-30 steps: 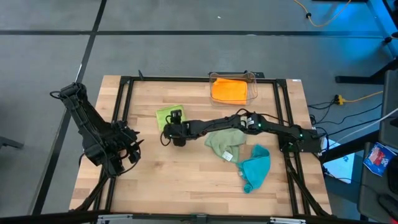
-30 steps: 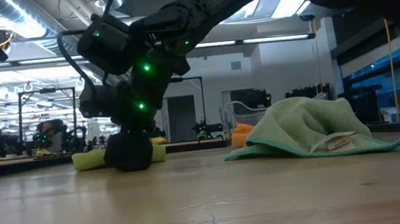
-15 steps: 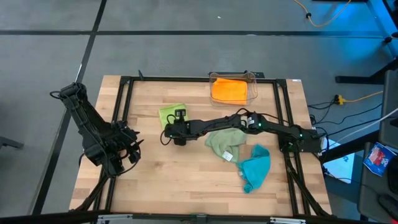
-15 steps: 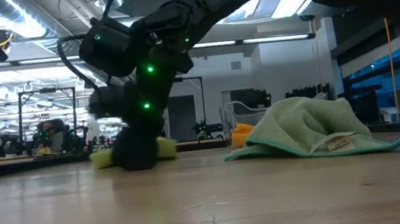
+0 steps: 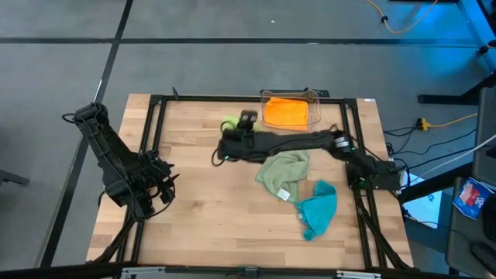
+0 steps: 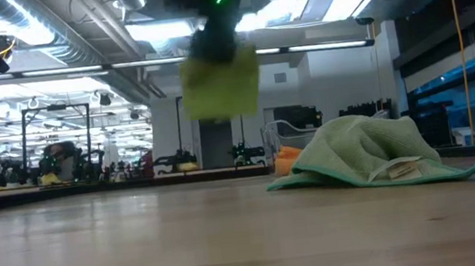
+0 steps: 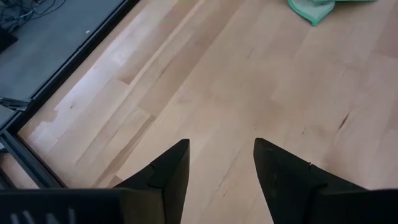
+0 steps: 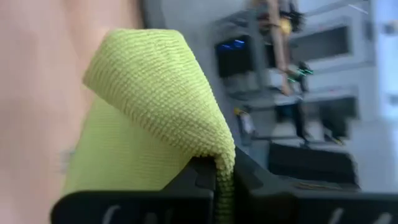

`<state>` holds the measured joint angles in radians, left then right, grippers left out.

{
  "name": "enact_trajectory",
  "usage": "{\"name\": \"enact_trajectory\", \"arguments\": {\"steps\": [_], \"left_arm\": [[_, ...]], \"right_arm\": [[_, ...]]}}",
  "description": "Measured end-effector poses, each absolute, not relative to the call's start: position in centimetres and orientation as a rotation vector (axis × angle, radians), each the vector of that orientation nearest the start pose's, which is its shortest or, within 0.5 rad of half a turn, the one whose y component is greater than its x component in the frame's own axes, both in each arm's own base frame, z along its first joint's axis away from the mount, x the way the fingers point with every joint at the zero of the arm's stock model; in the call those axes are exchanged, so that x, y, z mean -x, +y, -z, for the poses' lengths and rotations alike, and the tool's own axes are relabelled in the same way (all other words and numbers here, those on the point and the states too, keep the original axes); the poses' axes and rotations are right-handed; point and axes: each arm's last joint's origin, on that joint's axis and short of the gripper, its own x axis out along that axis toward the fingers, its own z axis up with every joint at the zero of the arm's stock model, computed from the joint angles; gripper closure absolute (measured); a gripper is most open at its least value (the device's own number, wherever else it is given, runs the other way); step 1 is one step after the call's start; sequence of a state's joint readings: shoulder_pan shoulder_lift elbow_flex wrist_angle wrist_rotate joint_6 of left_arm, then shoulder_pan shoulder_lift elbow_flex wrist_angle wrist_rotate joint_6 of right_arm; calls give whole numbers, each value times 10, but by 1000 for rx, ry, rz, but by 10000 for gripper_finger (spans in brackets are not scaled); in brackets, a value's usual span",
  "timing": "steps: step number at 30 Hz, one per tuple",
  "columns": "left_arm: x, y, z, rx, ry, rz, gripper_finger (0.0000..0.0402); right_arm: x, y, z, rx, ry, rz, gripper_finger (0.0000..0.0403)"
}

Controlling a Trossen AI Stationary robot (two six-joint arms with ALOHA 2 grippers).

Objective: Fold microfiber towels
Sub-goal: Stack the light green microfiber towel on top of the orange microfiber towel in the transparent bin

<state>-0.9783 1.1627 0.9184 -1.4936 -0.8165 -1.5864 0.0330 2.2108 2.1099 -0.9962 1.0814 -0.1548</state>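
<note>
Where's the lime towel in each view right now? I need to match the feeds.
High: lime towel at the right tool, just left of the bin.
Low: lifted off the table, upper middle.
Left wrist: not in it.
Right wrist: left and centre of the frame, pinched.
Shared landmark: sage towel.

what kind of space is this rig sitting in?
Likely a robotics lab or open workshop: exposed ceiling ducts and strip lights, other equipment benches in the background, and a wooden table in a black frame on grey floor with trailing cables.
</note>
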Motion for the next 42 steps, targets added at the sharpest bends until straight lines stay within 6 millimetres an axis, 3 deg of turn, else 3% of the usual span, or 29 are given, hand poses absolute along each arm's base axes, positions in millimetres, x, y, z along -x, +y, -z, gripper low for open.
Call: {"name": "enact_trajectory", "arguments": {"steps": [3, 8, 12, 19, 22, 28, 32, 42], "left_arm": [[-103, -115, -258, 86, 776, -631, 232], [-103, -115, -258, 85, 778, -630, 230], [-103, -115, -258, 85, 781, -630, 231], [-104, -116, -258, 100, 777, -624, 230], [-104, -117, -258, 105, 776, -623, 231], [-105, -118, -258, 117, 756, -618, 230], [-105, -118, -258, 113, 745, -619, 231], [-105, -117, -258, 108, 743, -618, 231]], "right_arm": [[-444, -15, -312, 767, 1025, 968, 395], [-415, -31, -348, 752, 1034, 1010, 395], [-392, -56, -364, 721, 1092, 1061, 395], [-352, -112, -354, 582, 1318, 1182, 395], [-337, -127, -343, 563, 1432, 1117, 395], [-282, -152, -311, 399, 1544, 1163, 395], [-272, -156, -292, 259, 1420, 1168, 395], [-273, -178, -273, -8, 1247, 1222, 395]]}}
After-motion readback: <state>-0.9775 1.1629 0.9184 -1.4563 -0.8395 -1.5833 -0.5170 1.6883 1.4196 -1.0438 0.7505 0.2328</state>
